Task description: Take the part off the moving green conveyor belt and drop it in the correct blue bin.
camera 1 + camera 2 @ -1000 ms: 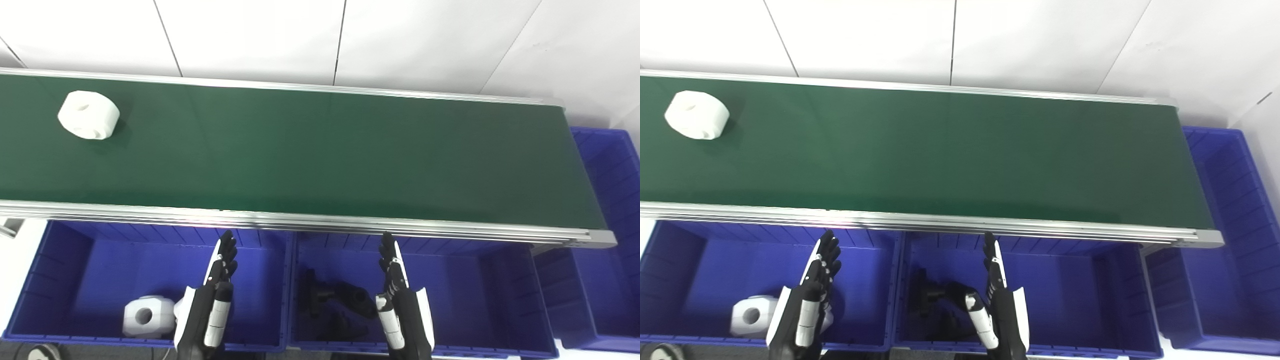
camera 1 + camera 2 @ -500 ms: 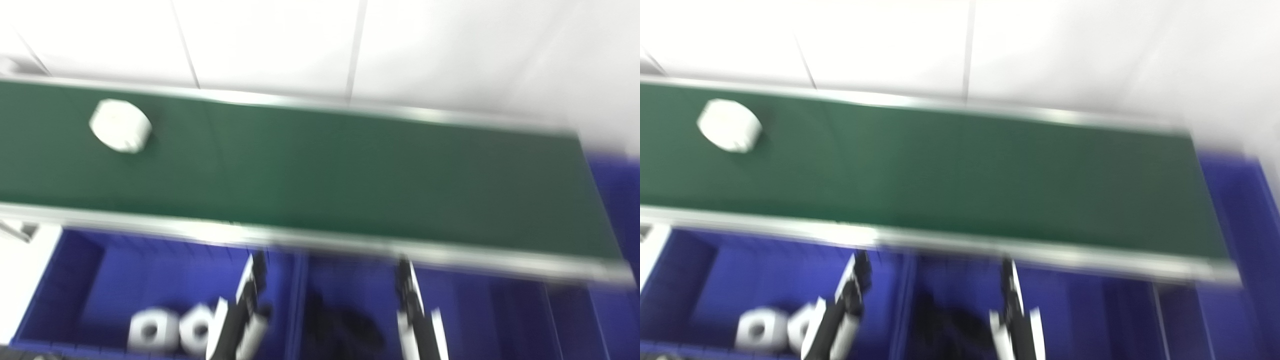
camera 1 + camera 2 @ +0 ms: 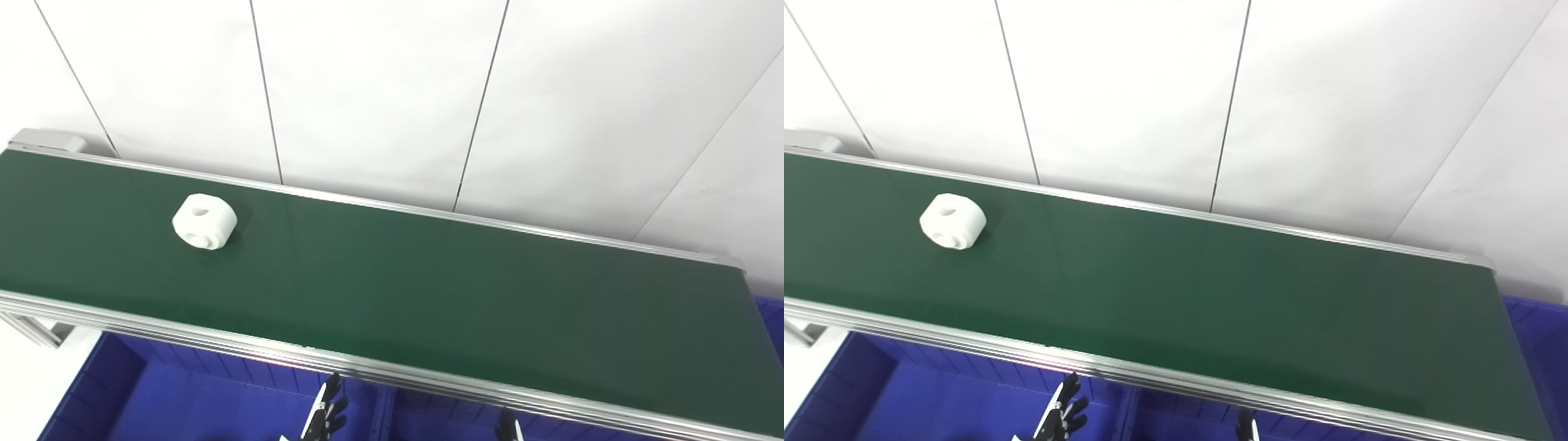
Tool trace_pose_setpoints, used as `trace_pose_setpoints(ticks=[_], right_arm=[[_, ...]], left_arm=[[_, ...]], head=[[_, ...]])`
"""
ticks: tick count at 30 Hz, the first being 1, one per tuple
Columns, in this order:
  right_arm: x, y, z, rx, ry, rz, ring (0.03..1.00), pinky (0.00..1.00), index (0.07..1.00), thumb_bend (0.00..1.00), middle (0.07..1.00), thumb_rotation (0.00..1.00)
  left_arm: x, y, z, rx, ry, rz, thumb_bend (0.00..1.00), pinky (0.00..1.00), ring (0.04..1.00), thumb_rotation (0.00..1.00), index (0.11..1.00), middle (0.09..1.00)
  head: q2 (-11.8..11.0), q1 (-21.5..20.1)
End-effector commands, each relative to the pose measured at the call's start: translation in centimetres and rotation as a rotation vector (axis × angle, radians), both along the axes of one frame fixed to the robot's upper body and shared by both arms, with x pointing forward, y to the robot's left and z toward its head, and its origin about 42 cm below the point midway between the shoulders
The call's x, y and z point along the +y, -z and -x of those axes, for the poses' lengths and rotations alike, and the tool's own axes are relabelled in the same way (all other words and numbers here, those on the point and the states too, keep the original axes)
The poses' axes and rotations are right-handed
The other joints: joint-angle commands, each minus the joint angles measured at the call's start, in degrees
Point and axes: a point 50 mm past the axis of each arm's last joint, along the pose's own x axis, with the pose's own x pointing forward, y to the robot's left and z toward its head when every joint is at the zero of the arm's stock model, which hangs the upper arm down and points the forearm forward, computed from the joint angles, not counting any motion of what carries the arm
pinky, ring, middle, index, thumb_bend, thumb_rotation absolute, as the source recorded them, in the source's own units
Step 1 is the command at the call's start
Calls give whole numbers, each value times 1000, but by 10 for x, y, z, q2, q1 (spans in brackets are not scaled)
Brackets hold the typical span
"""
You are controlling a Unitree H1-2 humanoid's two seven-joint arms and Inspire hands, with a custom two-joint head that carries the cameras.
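White plastic, the part rides the left stretch of the green conveyor belt, well apart from both hands. A mistimed reach risks letting it travel past, or fingers could nudge the rounded piece off line rather than grasp it. Only the fingertips of the left hand and right hand show, over the blue bins at the bottom edge, spread and touching nothing visible; whether either is fully open cannot be told.

Both head cameras look down and forward from above onto the green conveyor belt and the white wall behind it. Set side by side, they share nearly the whole scene, slightly offset sideways.
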Motion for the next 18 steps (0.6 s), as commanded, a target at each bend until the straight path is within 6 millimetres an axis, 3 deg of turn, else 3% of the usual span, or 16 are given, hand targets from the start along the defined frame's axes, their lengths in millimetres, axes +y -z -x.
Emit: trace_pose_setpoints(ticks=[1,10,14,17,18], right_arm=[[1,-7,-2,-68,2,-18,1000,1000,1000,749,1000,997],[-2,-7,-1,-69,-8,-11,1000,1000,1000,725,1000,997],[-3,-6,0,-70,-21,7,1000,1000,1000,710,1000,1000],[-3,-6,0,-67,-24,4,1000,1000,1000,708,1000,1000],[-3,-5,0,-67,-25,2,1000,1000,1000,712,1000,1000]], left_arm=[[-6,-3,-1,-34,-10,0,686,881,916,929,1000,995],[-8,-18,-6,-124,13,-14,705,841,880,911,1000,959],[3,-69,-29,-365,-6,-32,782,757,875,889,1000,935],[8,-84,-37,-443,-30,-42,747,714,877,879,1000,945],[18,-98,-53,-535,-60,-80,737,708,877,879,1000,945]], head=[[0,7],[7,20],[7,22],[7,22],[7,23]])
